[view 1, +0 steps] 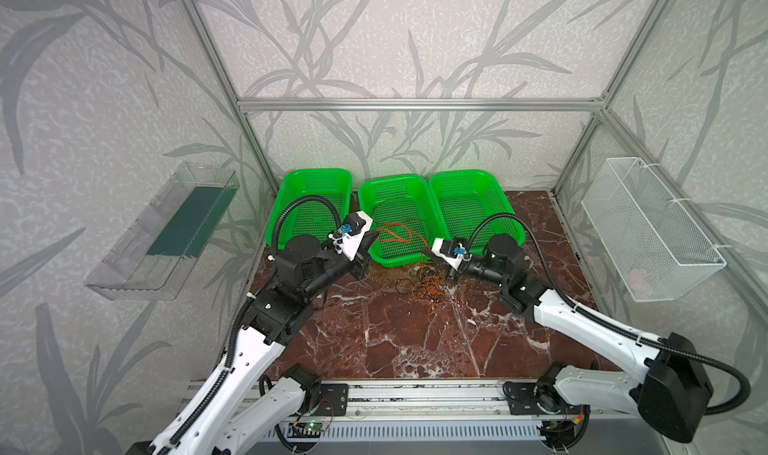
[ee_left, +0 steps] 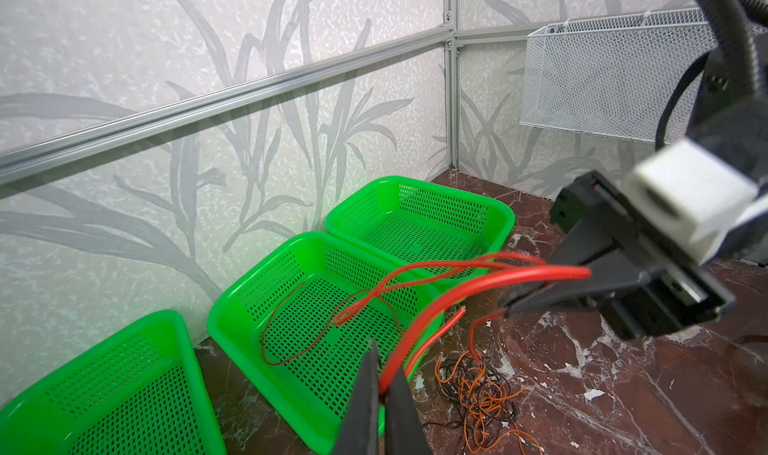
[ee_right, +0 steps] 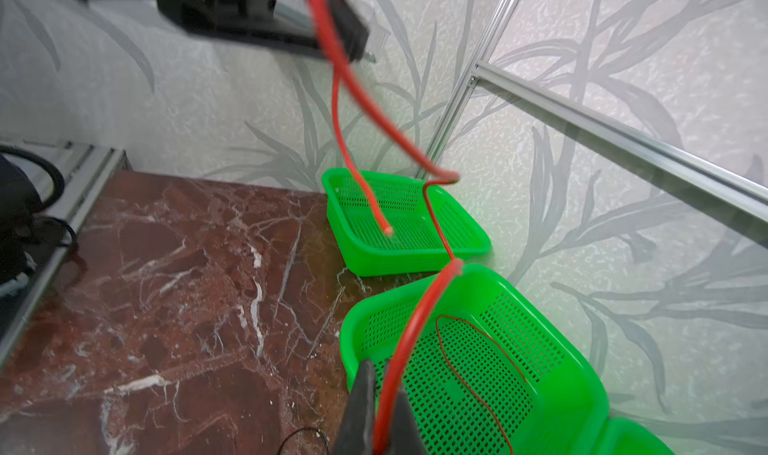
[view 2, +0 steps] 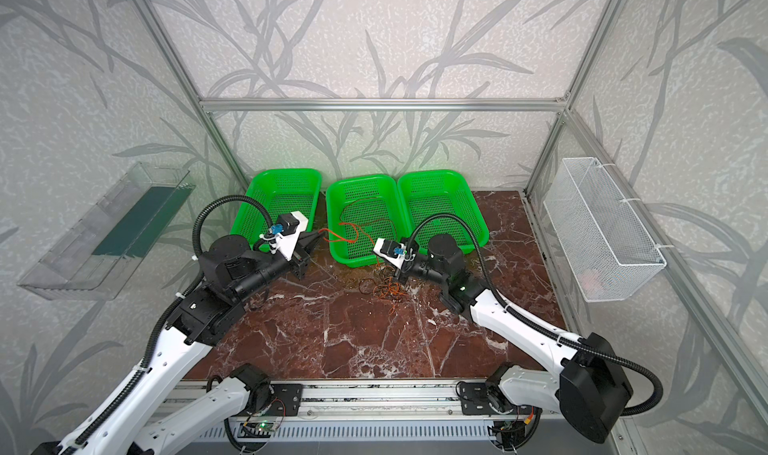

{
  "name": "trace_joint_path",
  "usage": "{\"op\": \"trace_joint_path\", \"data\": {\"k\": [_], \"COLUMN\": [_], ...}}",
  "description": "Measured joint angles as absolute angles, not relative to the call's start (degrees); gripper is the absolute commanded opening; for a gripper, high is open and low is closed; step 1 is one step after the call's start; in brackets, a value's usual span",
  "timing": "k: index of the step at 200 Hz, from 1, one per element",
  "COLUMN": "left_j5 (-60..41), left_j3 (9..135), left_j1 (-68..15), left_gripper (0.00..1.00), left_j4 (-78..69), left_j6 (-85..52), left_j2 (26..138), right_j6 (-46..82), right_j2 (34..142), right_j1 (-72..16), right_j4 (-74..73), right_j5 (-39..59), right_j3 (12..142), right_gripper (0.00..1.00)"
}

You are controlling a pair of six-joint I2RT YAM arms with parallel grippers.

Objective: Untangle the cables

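Left gripper (ee_left: 380, 394) and right gripper (ee_right: 380, 432) were found clamped fully onto thin red flexible cable (ee_left: 548, 272); slippage was feared if pulled against knotted orange-and-black wire heap (ee_left: 478, 394) below the jaws

Three baskets stand in a row at the back of the table (view 1: 415, 349) — left basket (view 1: 316, 174), middle basket (view 1: 395, 262), right basket (view 1: 469, 173). A loose cable (ee_left: 264, 340) lies in the middle basket. The tangle (view 1: 428, 289) lies on the table, just before it. The left gripper (view 1: 372, 235) is at its front-left and the right gripper (view 1: 428, 252) at its front-right — a strung cable (ee_left: 498, 280) runs between them.
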State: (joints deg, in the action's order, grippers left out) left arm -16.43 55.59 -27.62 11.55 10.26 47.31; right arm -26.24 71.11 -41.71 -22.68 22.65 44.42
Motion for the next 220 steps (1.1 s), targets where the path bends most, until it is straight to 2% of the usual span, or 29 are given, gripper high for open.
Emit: {"op": "trace_joint_path", "data": {"k": [29, 72, 112, 140, 166, 220], "left_j5": [-17.04, -17.28, -17.21, -17.06, -16.91, -16.14], "left_j3": [55.27, 55.22, 54.72, 54.15, 53.87, 53.06], "left_j1": [-27.62, -27.62, -27.62, -27.62, -27.62, -27.62], "left_gripper": [0.0, 0.0, 0.0, 0.0, 0.0, 0.0], "left_j4": [11.57, 11.64, 11.55, 11.6, 11.57, 11.29], "left_j6": [9.89, 9.41, 9.34, 9.26, 9.26, 8.91], "left_j2": [47.33, 47.33, 47.31, 47.31, 47.31, 47.33], "right_j6": [-27.88, -23.46, -20.12, -18.61, -21.34, -25.43], "right_j2": [78.91, 86.76, 88.66, 89.34, 89.14, 87.29], "right_j1": [-45.69, -46.11, -46.15, -46.3, -47.27, -48.86], "right_j4": [-25.3, -35.42, -37.28, -45.45, -49.91, -49.23], "right_j5": [16.86, 9.98, 9.21, 9.89, 9.5, 4.08], "right_j3": [41.52, 38.26, 41.43, 39.64, 38.94, 41.63], "right_gripper": [0.0, 0.0, 0.0, 0.0, 0.0, 0.0]}}
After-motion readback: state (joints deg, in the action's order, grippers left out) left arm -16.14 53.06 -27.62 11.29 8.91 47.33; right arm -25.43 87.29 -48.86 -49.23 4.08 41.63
